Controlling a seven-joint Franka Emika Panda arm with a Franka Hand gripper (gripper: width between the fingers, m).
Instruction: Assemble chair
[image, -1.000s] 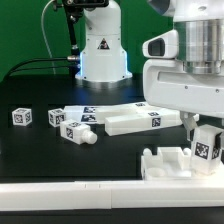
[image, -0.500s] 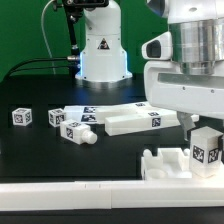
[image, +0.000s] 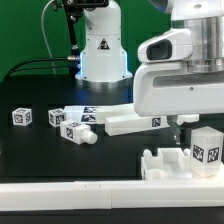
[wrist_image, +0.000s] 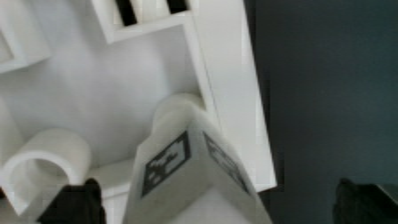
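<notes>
Black-and-white square tags mark the chair block (image: 207, 148) standing on the chair base (image: 163, 166), at the exterior view's right. The gripper (wrist_image: 222, 202) above it is spread wide and empty. A small tagged cube (image: 22, 117) sits well apart, at the exterior view's left.

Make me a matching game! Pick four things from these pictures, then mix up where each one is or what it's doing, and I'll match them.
Things:
1. small cube
2. tall tagged block
3. gripper
4. flat long part

Places or states:
A. open, holding nothing
B. farthest to the exterior view's left
C. lying flat near the middle of the table
D. standing upright at the exterior view's right

Pairs: 1-B, 2-D, 3-A, 4-C
</notes>
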